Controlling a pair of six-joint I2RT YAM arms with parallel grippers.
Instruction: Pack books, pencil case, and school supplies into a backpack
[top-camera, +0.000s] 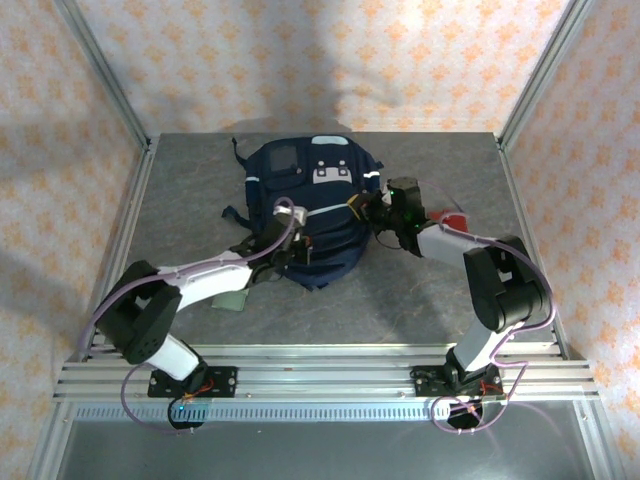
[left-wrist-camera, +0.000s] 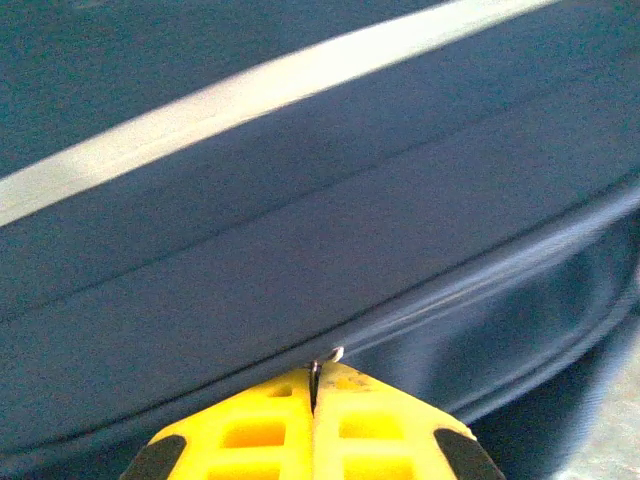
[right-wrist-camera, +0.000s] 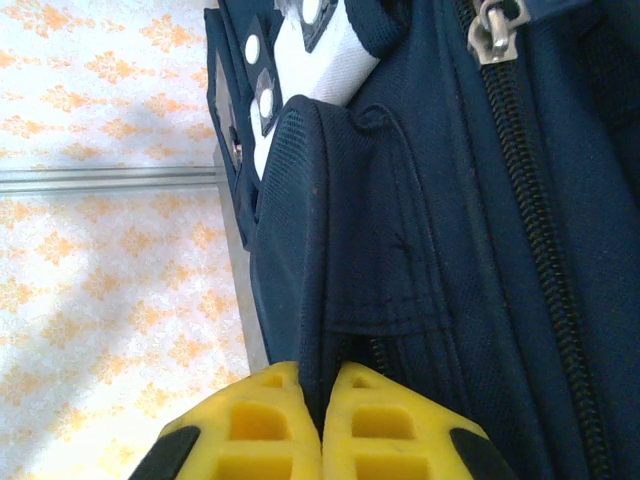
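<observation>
**Two pincers clamped on the bag, zipper job in hand**

Both of mine are clenched right now. My left pincer (left-wrist-camera: 315, 385) is pinched tight on a small silvery metal zipper tab (left-wrist-camera: 326, 357) at a seam of the large navy blue fabric backpack (top-camera: 310, 190), below its grey stripe (left-wrist-camera: 250, 95). My right pincer (right-wrist-camera: 323, 380) is squeezed on a fold of navy fabric on the bag's side, near a long dark zipper track (right-wrist-camera: 530, 200).

The backpack lies flat in the middle of the grey tabletop (top-camera: 420, 300). A small red square (top-camera: 456, 216) sits off its right side by my right arm. A pale green wallet-like square (top-camera: 235, 298) lies at the near left, partly under my left arm.

My read is that this is zipper work, though I can't tell if it's opening or closing. To do it well, I reckon the right side is the anchor and should pull the fabric taut. The left should drag the tab along the line of the teeth, not up off them, and go slow round the corner. That tab looks tiny and slick, so a sideways yank could pop it out.
</observation>
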